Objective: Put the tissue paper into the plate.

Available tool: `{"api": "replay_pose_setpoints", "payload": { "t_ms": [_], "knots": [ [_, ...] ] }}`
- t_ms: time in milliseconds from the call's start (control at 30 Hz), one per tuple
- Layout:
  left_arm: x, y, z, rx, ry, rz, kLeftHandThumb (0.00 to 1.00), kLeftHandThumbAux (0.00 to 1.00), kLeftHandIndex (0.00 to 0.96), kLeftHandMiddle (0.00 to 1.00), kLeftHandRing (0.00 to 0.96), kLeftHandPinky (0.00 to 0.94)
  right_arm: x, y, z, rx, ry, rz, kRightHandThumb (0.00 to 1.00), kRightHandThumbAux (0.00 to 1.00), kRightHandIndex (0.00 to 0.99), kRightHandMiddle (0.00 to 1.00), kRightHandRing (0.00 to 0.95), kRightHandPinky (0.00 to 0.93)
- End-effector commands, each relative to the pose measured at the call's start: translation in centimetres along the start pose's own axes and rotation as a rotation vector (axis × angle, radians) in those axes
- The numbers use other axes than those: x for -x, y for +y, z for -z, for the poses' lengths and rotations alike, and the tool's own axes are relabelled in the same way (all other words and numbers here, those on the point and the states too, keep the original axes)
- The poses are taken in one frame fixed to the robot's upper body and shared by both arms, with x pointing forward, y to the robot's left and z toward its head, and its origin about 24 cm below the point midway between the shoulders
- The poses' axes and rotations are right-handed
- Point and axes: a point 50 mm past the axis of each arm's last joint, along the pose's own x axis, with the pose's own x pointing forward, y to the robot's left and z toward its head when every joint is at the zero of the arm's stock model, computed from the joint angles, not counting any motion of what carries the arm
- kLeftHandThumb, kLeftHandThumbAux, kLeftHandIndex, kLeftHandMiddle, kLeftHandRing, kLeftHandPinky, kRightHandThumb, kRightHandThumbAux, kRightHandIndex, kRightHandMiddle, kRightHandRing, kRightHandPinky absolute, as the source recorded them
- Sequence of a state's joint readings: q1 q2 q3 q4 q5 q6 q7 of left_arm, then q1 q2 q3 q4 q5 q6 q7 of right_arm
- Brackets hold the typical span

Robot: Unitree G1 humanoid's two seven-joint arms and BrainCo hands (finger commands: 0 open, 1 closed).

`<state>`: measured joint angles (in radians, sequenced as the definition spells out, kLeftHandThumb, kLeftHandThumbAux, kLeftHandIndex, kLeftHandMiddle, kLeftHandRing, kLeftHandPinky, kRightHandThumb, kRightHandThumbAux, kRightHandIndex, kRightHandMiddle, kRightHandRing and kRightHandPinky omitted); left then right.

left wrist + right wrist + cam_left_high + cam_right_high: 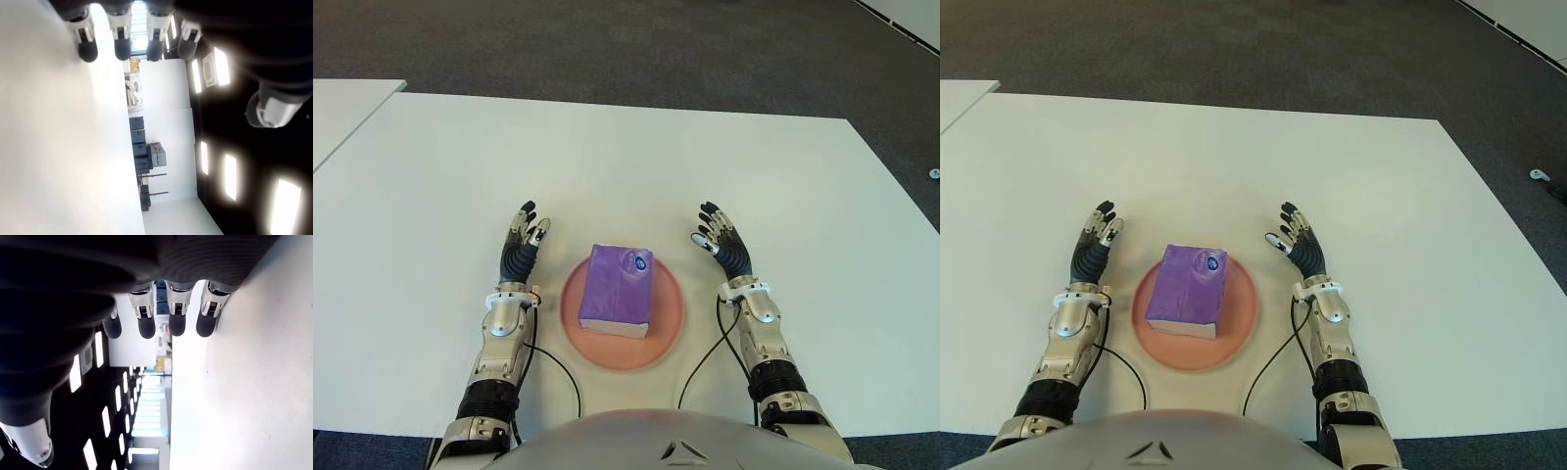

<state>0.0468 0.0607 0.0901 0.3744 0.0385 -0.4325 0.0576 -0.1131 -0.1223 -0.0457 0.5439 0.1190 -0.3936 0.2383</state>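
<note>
Lying flat inside the pink plate (668, 333) on the white table (626, 166), the purple tissue paper pack (619, 289) appears delivered. Left hand (522, 241) and right hand (718, 238) flank the plate, fingers extended, empty. Nothing evidently remains.

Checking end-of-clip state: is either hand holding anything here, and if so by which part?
Nothing is held. The left hand and right hand are open, on either side of the plate, apart from the tissue pack lying in it.
</note>
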Motion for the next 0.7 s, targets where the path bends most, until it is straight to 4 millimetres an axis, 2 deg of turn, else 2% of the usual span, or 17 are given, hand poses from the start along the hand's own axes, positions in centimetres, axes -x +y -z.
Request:
{"api": "replay_pose_setpoints", "payload": {
  "t_ms": [33,700],
  "knots": [
    [1.04,-0.49,0.99,0.011,0.073,0.02,0.0,0.412,0.0,0.0,0.0,0.0,3.88,1.1,5.49,-0.071,0.297,0.015,0.0,0.669,0.0,0.0,0.0,0.0],
    [2.01,-0.93,0.59,0.081,0.06,0.113,0.0,0.424,0.0,0.0,0.0,0.0,3.87,1.29,5.33,-0.108,0.248,0.088,0.0,0.68,0.0,0.0,0.0,0.0]
  ]
}}
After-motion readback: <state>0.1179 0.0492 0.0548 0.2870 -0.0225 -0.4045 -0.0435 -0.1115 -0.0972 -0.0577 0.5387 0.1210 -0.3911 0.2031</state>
